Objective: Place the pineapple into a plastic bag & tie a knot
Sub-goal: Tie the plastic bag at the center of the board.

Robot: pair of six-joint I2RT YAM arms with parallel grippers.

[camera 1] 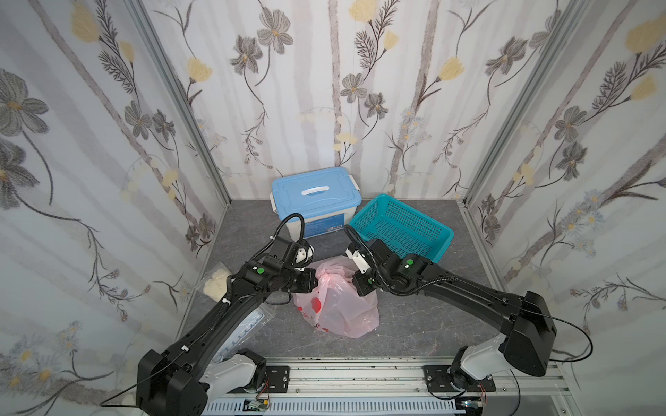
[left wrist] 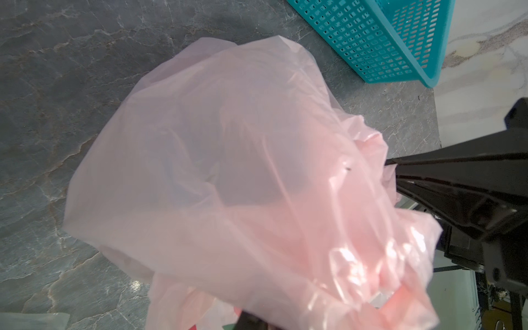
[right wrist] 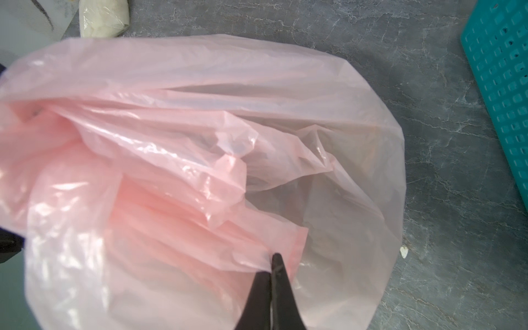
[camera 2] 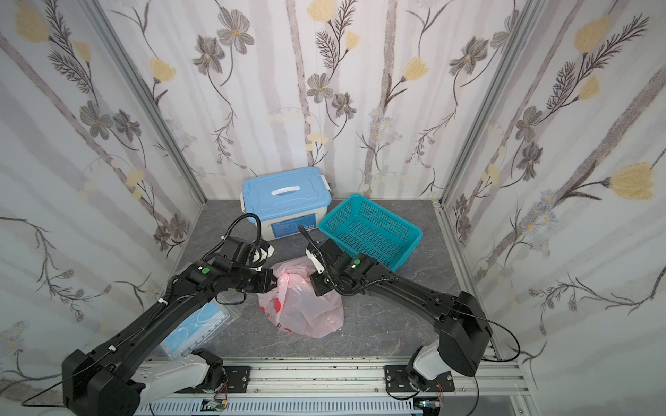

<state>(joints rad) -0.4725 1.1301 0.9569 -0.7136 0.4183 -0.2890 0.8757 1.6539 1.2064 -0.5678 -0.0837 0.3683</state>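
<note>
2 end effectors pinch the plastic bag (camera 1: 335, 309) from both sides.
In both top views the bag sits on the grey desk (camera 1: 425, 324), lower centre of the frame, near the teal basket (camera 1: 402, 227). The left end effector (camera 1: 314, 281) is closed on its gathered top; the right end effector (right wrist: 271, 258) is closed tight on a pink fold.

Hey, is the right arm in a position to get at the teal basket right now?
Probably yes for reach: the teal basket stands just behind its wrist with nothing between. But the right gripper is shut on the plastic bag, so it would have to let go first.
</note>
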